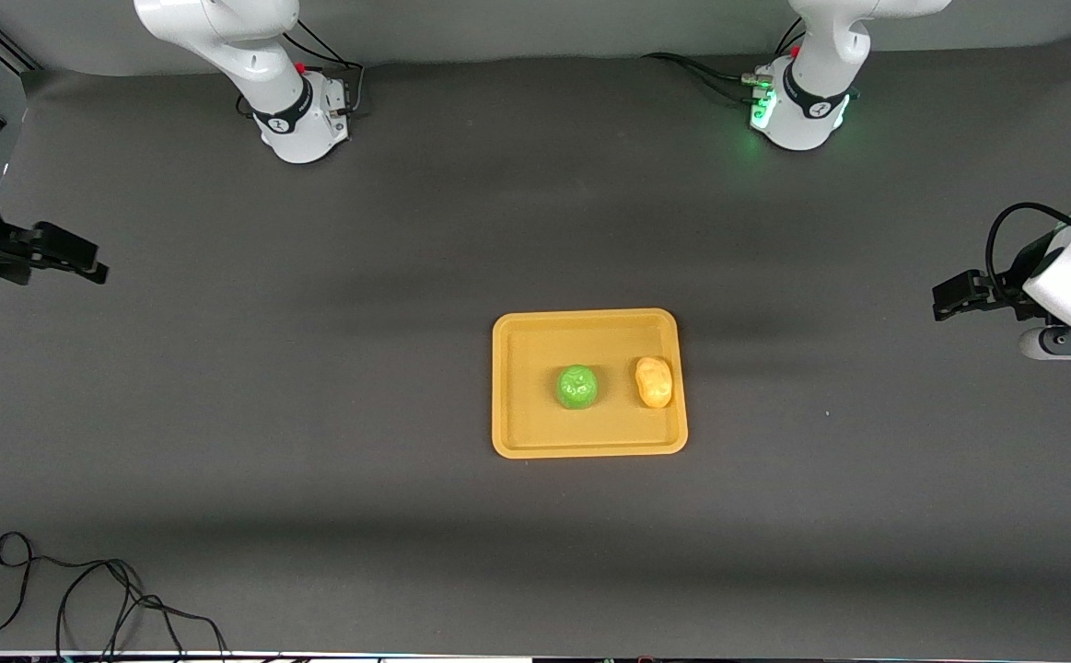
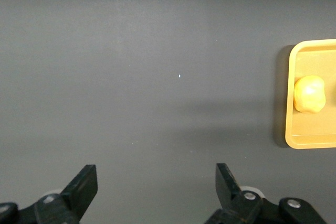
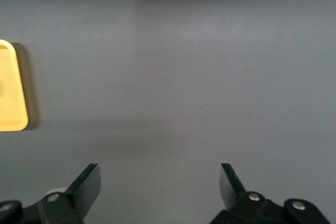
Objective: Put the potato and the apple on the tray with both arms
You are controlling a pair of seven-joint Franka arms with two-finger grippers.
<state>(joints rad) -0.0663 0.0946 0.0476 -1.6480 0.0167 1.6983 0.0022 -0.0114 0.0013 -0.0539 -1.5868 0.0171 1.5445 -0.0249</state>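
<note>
The yellow-orange tray (image 1: pixel 517 433) lies in the middle of the table. The green apple (image 1: pixel 577 387) sits on it near its centre. The yellow-orange potato (image 1: pixel 653 381) lies on it beside the apple, toward the left arm's end. My left gripper (image 1: pixel 945 299) is open and empty over the bare mat at the left arm's end, well away from the tray. Its wrist view shows the tray's edge (image 2: pixel 290 103) and the potato (image 2: pixel 309 94). My right gripper (image 1: pixel 84 260) is open and empty over the mat at the right arm's end. Its wrist view shows a tray corner (image 3: pixel 13 114).
A dark grey mat (image 1: pixel 314 414) covers the table. A loose black cable (image 1: pixel 111 589) lies on the mat at the edge nearest the front camera, toward the right arm's end. The arm bases (image 1: pixel 305 120) stand along the edge farthest from the front camera.
</note>
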